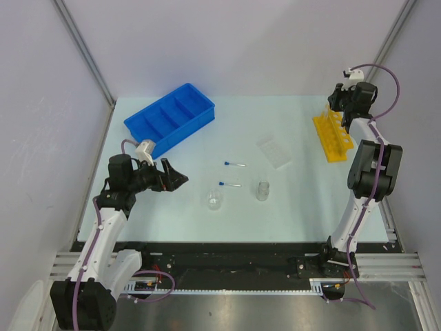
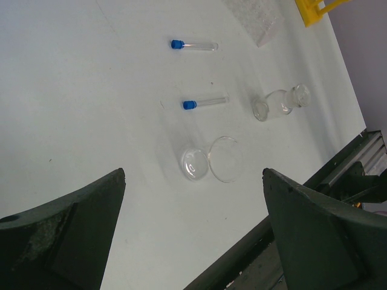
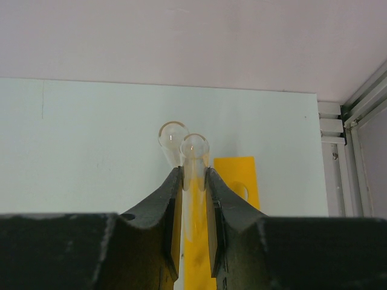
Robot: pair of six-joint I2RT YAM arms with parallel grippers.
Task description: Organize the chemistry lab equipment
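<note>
My right gripper (image 1: pixel 339 103) hovers over the far end of the yellow holed rack (image 1: pixel 331 136) and is shut on a long clear tube (image 3: pixel 195 158), held between the fingertips (image 3: pixel 176 181) above the rack (image 3: pixel 237 175). A second clear tube (image 3: pixel 170 138) shows just left of it. My left gripper (image 1: pixel 176 178) is open and empty, left of the small glass beaker (image 1: pixel 214 201). The beaker (image 2: pixel 208 160), the vial (image 2: pixel 281 104) and two thin blue-capped tubes (image 2: pixel 193 45) (image 2: pixel 205 103) lie ahead of the left gripper (image 2: pixel 193 181). The clear plate (image 1: pixel 274 152) lies near the rack.
The blue divided tray (image 1: pixel 169 118) sits at the back left, behind my left arm. The table's near edge and the black rail (image 2: pixel 314 181) run just right of the beaker in the left wrist view. White walls enclose the table.
</note>
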